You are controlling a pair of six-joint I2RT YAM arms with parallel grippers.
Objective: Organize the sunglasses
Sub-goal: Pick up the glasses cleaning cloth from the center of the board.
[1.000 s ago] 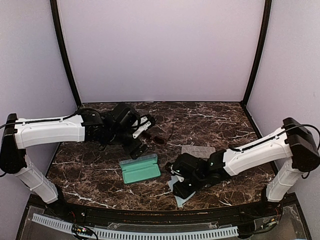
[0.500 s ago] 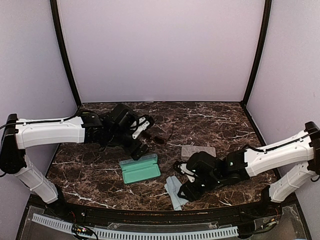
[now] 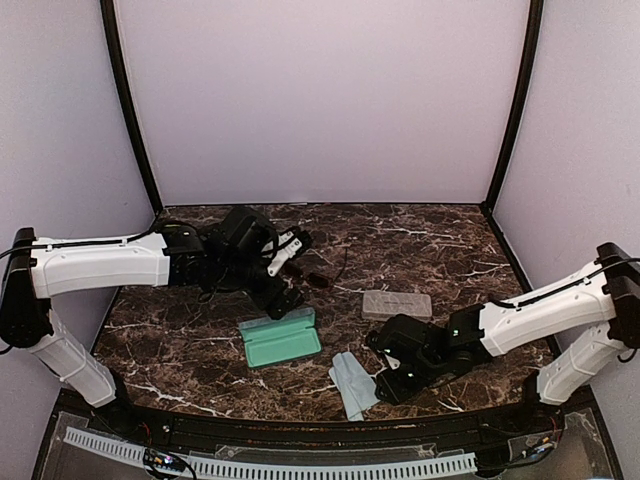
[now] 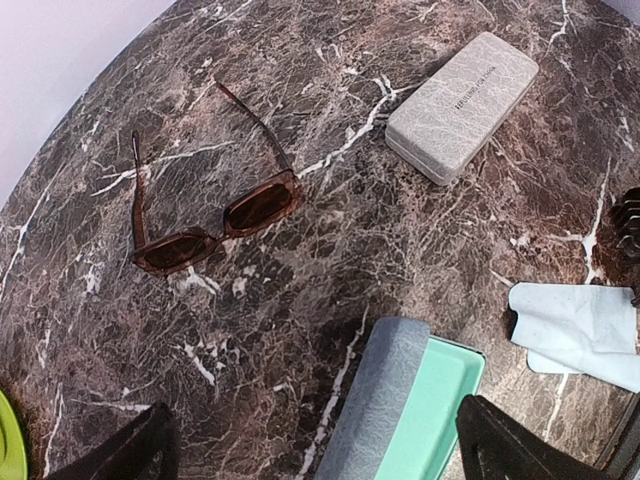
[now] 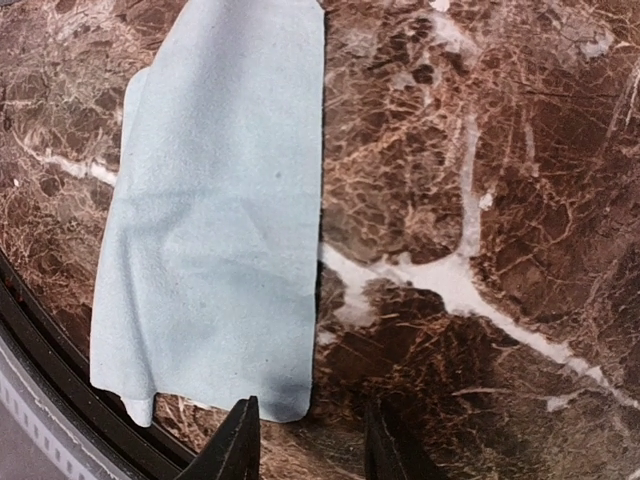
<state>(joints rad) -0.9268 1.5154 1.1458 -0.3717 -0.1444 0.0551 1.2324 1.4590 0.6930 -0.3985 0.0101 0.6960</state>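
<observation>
The brown sunglasses (image 4: 215, 215) are lying unfolded near the middle of the counter (image 3: 450, 240), toward its far edge. The left tool (image 4: 320, 452) is hovering near them, spread wide and empty. The right tool (image 5: 305, 440) is standing partly released, gripping nothing, beside the blue cloth (image 5: 215, 220) by the near edge.

Only one bit of print showed up: a short line of dark lettering on the lid of the closed grey case (image 4: 460, 105), upper right of the left wrist view. It ran along the lid's long axis, roughly mid-lid, as a single row of small characters. We couldn't read it at that size, so we got no brand or word. In the top view the grey case (image 3: 397, 304) sat right of centre, too small for the lettering to show. We could read nothing else in any view.
</observation>
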